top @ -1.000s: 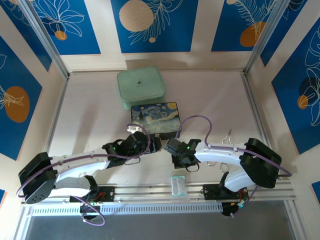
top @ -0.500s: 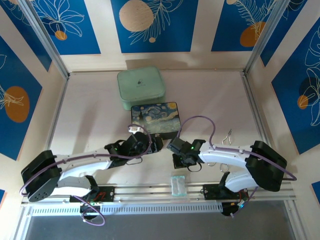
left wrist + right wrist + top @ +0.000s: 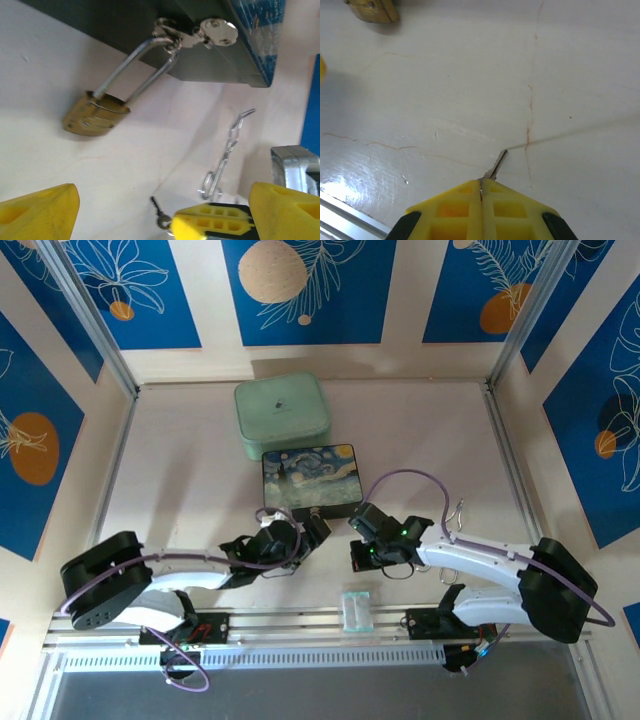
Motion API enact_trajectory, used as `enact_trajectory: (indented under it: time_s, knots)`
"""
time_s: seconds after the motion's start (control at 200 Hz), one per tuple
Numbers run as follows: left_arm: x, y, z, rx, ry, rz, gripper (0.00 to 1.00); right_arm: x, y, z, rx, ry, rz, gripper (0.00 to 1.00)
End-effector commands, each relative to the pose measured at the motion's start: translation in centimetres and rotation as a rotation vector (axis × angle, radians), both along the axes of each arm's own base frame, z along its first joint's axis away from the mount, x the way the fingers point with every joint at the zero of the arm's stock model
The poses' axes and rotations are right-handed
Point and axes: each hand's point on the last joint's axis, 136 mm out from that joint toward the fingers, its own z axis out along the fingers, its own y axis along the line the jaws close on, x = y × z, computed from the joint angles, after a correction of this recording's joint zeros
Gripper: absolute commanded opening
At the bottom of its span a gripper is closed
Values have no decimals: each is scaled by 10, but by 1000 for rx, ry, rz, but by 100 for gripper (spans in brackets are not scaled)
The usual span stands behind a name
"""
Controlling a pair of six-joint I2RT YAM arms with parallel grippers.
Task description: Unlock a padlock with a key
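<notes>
No text, label or number is legible anywhere; the mint case (image 3: 282,416) carries a small unreadable mark

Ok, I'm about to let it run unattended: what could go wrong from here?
The right gripper pinches the key by one end alone, so the blade could twist or slip on contact. The left gripper is open and off the padlock, which lies loose on the hasp; a push might slide it away.

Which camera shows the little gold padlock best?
Left wrist view: the padlock shows whole, brass body and shackle hooked through the hasp. Right wrist view catches just its corner; from the top it is too small to tell.
</notes>
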Motion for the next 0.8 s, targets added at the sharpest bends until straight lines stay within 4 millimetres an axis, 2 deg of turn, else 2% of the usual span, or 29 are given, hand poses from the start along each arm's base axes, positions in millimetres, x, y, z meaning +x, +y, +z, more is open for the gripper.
enact_trajectory:
  time_s: [0.0,0.08,0.16,0.245,0.38,0.545,0.675,0.795]
  knots:
    - [-9,-20,9,-186,133,47,88,4,13,23,66,-25,35,2]
    - [-15,-33,14,-320,201,57,91,7,17,35,93,-43,35,2]
    - [-15,-46,30,-459,214,67,94,11,25,48,131,-59,36,2]
    - [-14,-53,33,-525,235,77,96,15,34,60,170,-83,43,2]
    - [-10,-52,41,-605,212,126,100,24,46,73,203,-121,67,2]
    - [-4,-45,51,-680,189,192,100,22,66,80,261,-134,101,2]
    - [1,-41,59,-726,159,215,95,19,75,83,304,-138,105,2]
    - [0,-34,52,-697,159,231,81,17,69,79,288,-137,88,2]
